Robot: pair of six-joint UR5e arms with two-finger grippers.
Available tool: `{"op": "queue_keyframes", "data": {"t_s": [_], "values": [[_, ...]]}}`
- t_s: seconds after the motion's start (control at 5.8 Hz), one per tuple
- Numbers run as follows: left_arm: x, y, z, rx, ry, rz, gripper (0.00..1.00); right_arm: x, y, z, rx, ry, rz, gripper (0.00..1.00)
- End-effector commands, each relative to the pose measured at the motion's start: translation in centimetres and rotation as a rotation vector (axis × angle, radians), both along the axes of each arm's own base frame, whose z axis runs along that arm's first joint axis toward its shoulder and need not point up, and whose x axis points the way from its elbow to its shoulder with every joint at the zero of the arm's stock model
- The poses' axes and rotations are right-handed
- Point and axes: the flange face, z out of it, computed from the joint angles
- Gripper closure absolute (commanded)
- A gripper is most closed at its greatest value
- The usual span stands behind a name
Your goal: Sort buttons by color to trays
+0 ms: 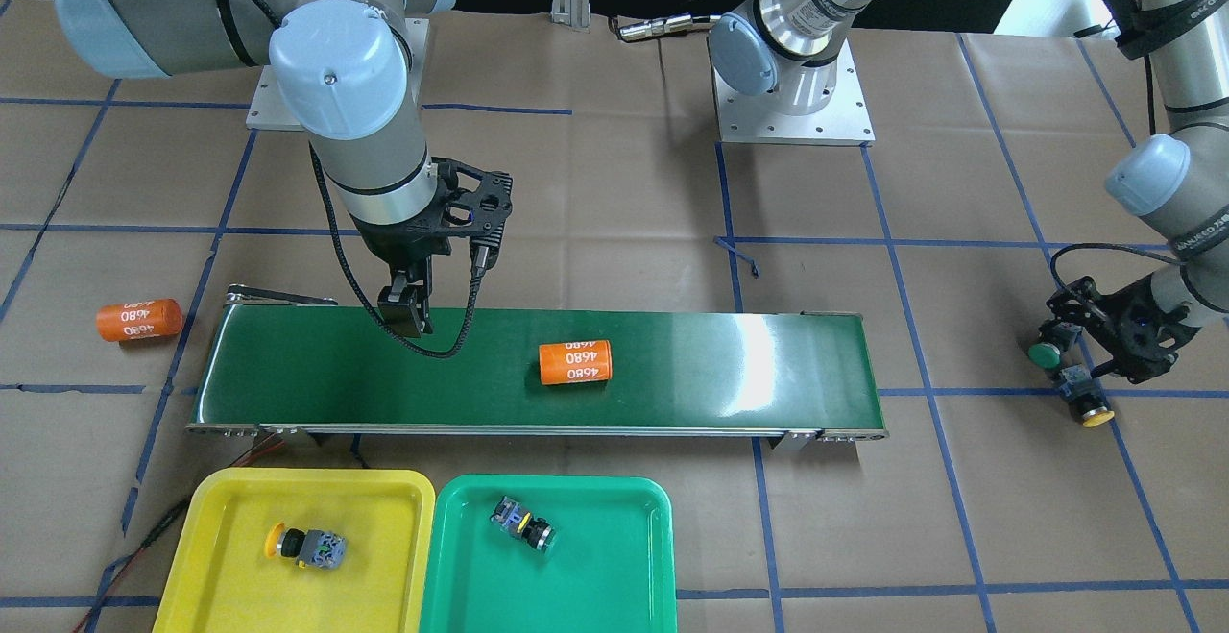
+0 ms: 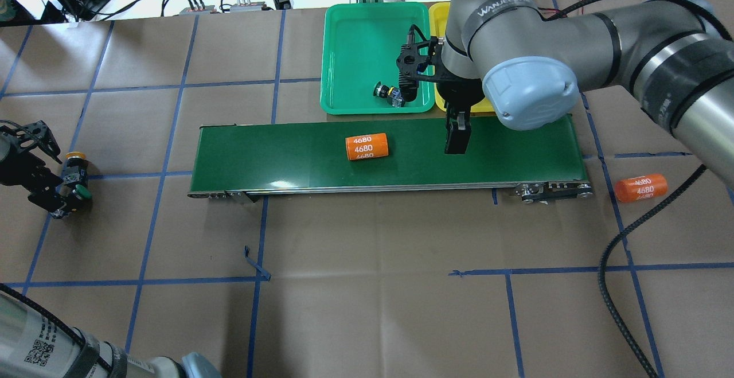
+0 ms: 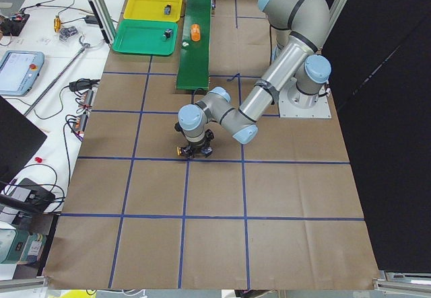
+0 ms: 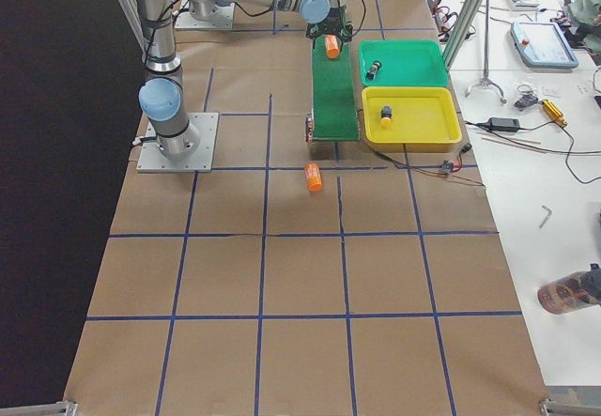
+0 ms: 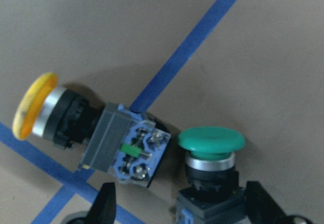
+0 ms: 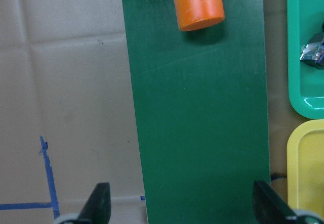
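A green-capped button [image 5: 211, 155] stands between the open fingers of my left gripper [image 5: 183, 204], on the paper at the table's left end; the fingers do not touch it. A yellow-capped button [image 5: 76, 125] lies right beside it. Both show in the front view, green [image 1: 1045, 354] and yellow [image 1: 1090, 407], under the left gripper [image 1: 1068, 366]. One yellow-capped button [image 1: 305, 547] lies in the yellow tray [image 1: 216, 503]. Another button [image 1: 523, 523] lies in the green tray [image 1: 614, 575]. My right gripper [image 1: 408, 311] hangs open and empty over the belt.
The long dark-green conveyor belt [image 1: 730, 364] lies across the middle, with an orange "4680" cylinder [image 1: 574, 362] on it. A second orange cylinder [image 1: 139, 320] lies on the paper off the belt's end. Blue tape lines cross the brown paper.
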Motion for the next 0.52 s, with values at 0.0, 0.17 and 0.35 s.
{"op": "queue_keyframes", "data": {"t_s": [0.0,0.17,0.35], "values": [[-0.6,0.8,-0.4,0.011,0.007,0.0,0.25,0.3,0.0,0.1,-0.045,-0.009,0.01,0.0],[-1.4,1.5,-1.2,0.031,0.025,0.003,0.23,0.5,-0.2,-0.1,-0.052,-0.01,0.032,0.0],[-1.8,2.0,-1.2,0.029,0.028,-0.005,0.42,0.6,-0.1,-0.3,-0.049,-0.009,0.041,0.0]]}}
